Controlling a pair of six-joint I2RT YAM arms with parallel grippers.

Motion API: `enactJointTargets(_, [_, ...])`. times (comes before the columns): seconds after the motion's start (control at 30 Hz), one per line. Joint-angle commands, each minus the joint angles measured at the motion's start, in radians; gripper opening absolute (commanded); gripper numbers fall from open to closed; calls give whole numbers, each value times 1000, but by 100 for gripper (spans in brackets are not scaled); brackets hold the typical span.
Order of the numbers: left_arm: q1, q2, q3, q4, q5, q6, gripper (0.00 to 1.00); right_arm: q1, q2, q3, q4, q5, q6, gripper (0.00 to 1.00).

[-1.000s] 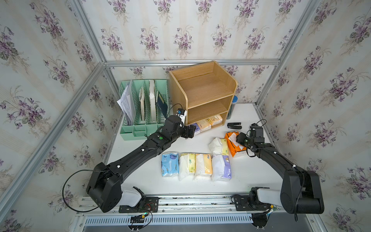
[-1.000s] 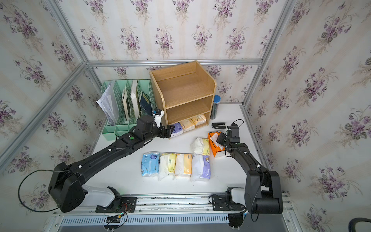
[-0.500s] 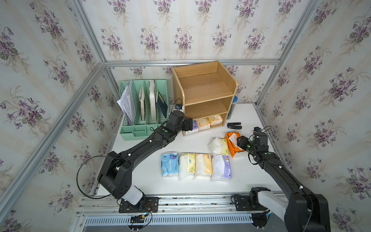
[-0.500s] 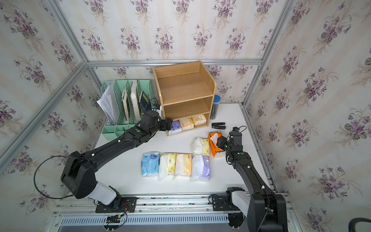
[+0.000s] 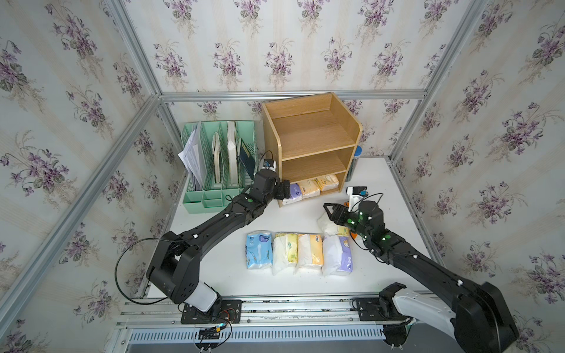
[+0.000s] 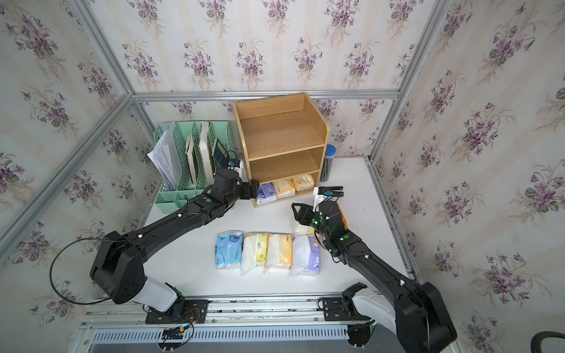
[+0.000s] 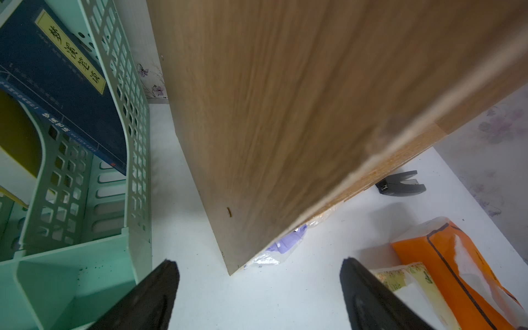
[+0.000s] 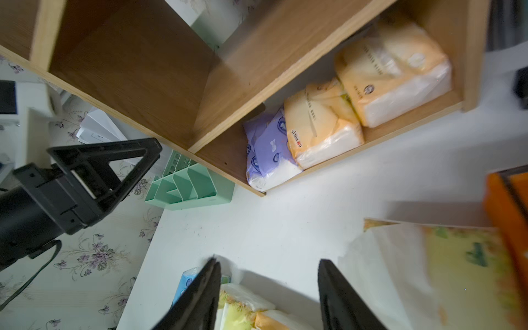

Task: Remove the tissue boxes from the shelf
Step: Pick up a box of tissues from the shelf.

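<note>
Blind spots first. The left wrist view is mostly the shelf (image 7: 285, 114) side panel. Of the purple pack (image 7: 285, 245) it shows only a wrap corner poking past the panel's front edge. In both top views the right wrist covers most of the orange pack (image 6: 342, 217) and part of the loose yellow pack (image 5: 327, 224) touching it. The right wrist view is blurred toward its edges and the pack print is unreadable. A blue tube (image 5: 356, 157) is half hidden behind the shelf.

Three packs sit in the bottom tier, all touching. The purple pack is at the left end and overhangs the front lip, with two peach packs (image 8: 320, 125) next to it. A row of four packs (image 5: 286, 252) lies on the table (image 5: 214, 259).

The left gripper (image 5: 286, 189) has its jaws wide and empty. It is at the shelf's front left corner, just beside the purple pack; I can't tell if it touches. The right gripper (image 8: 268, 263) has its jaws partly apart with nothing between them. It is over the loose yellow pack, aimed at the shelf.

Room: there is a clear band of table between the shelf front and the row. Only a narrow strip runs between the rack (image 5: 214, 171) and the shelf. A stapler (image 7: 400, 185) lies off the shelf's right front corner.
</note>
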Motion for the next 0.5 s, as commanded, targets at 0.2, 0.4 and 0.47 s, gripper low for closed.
enactJointTargets(0.2, [41, -31, -21, 8, 90, 32, 92, 60, 378, 123, 328, 78, 186, 55])
enactJointTargets(0.4, [63, -18, -24, 15, 158, 37, 92, 73, 552, 215, 398, 81, 214, 55])
enactJointTargets(0.47, [64, -13, -19, 15, 170, 39, 92, 78, 600, 240, 406, 94, 217, 55])
